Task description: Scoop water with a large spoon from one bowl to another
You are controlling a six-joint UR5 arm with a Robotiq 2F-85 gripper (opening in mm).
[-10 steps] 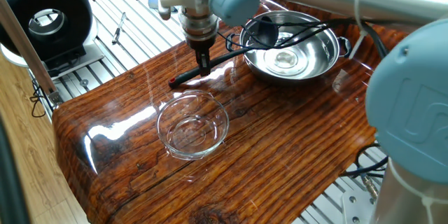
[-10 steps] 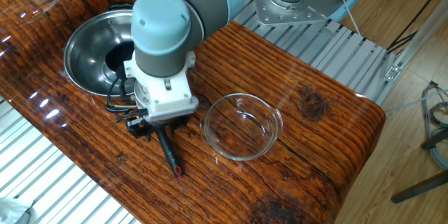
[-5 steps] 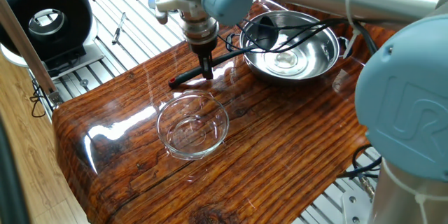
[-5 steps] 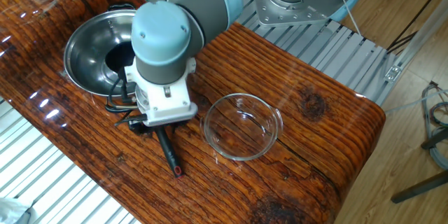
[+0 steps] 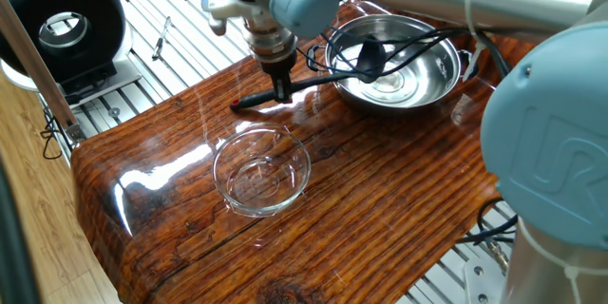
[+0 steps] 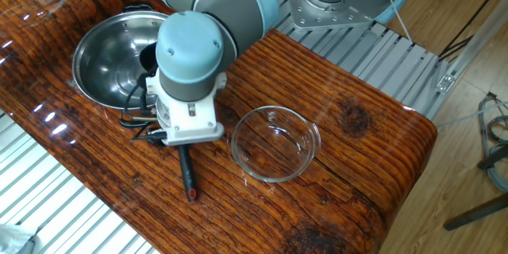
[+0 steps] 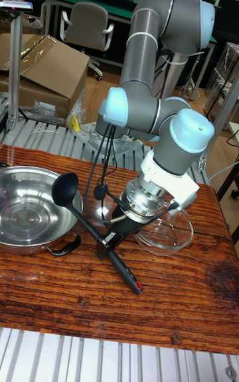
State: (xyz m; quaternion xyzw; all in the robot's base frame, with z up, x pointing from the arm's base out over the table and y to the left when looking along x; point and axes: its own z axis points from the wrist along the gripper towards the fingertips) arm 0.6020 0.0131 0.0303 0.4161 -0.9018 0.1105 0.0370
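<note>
Altogether two bowls, steel bowl (image 5: 399, 74), glass bowl (image 5: 261, 169), one ladle (image 7: 93, 225)

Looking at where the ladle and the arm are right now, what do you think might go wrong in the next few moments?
1. The gripper holds the ladle low on its handle, so the raised cup could tilt and spill any water.
2. The black cables hang over the steel bowl beside the cup and might snag it.
3. The glass bowl is small, so a pour could miss onto the table.
</note>
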